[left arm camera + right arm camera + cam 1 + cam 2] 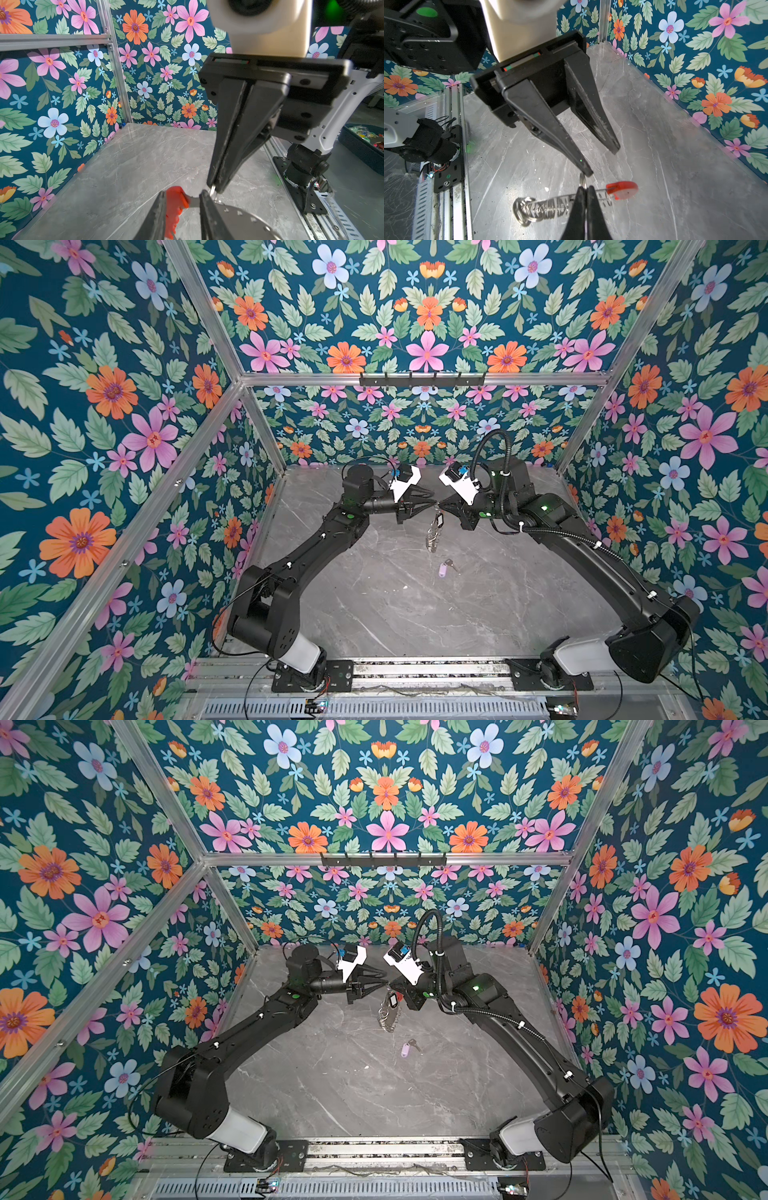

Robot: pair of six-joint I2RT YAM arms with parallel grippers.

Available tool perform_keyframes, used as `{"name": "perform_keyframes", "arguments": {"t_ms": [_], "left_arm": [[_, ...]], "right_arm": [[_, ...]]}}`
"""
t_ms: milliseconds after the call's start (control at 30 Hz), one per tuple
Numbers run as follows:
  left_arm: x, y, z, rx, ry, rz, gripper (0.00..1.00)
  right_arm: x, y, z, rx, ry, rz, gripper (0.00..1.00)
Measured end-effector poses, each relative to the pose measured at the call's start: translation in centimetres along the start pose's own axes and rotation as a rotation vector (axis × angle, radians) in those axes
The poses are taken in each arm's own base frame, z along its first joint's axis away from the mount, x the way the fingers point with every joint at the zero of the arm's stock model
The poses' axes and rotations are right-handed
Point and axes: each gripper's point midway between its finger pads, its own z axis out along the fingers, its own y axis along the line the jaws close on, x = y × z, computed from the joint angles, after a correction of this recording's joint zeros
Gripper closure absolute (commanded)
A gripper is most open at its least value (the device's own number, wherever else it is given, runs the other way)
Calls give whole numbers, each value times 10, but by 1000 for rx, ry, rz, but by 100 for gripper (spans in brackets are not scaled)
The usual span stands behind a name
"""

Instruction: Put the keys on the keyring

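Tabletop (pixel 374 614) edges well apart from keyring (pixel 432 539)

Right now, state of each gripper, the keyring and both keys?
left gripper, open, holding nothing.
right gripper, shut on the keyring.
keyring, hanging from the right gripper.
black-tagged key, hanging at the keyring; threaded or not, cannot tell.
lilac-tagged key, lying loose on the table.

You get bright, even light; shadows on the grey marbled worktop (pixel 374 614) are soft. Both top views bow at the edges. In the left wrist view, the close cream plastic housing (pixel 259 27) blurs.
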Motion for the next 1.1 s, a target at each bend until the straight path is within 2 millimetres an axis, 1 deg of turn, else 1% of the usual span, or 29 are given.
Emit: {"name": "perform_keyframes", "arguments": {"t_ms": [167, 367, 667, 1067, 1100], "left_arm": [[-3, -2, -2, -1, 4, 16, 67], [-5, -4, -2, 7, 1, 20, 67], [-1, -4, 3, 29, 4, 5, 71], [0, -12, 6, 80, 3, -15, 99], [0, -12, 6, 81, 3, -15, 100]], "right_arm": [[2, -4, -1, 26, 6, 1, 100], [2, -3, -1, 25, 6, 0, 100], [-6, 1, -1, 15, -16, -13, 100], [-8, -1, -2, 31, -21, -15, 100], [-8, -1, -2, 33, -21, -16, 100]]}}
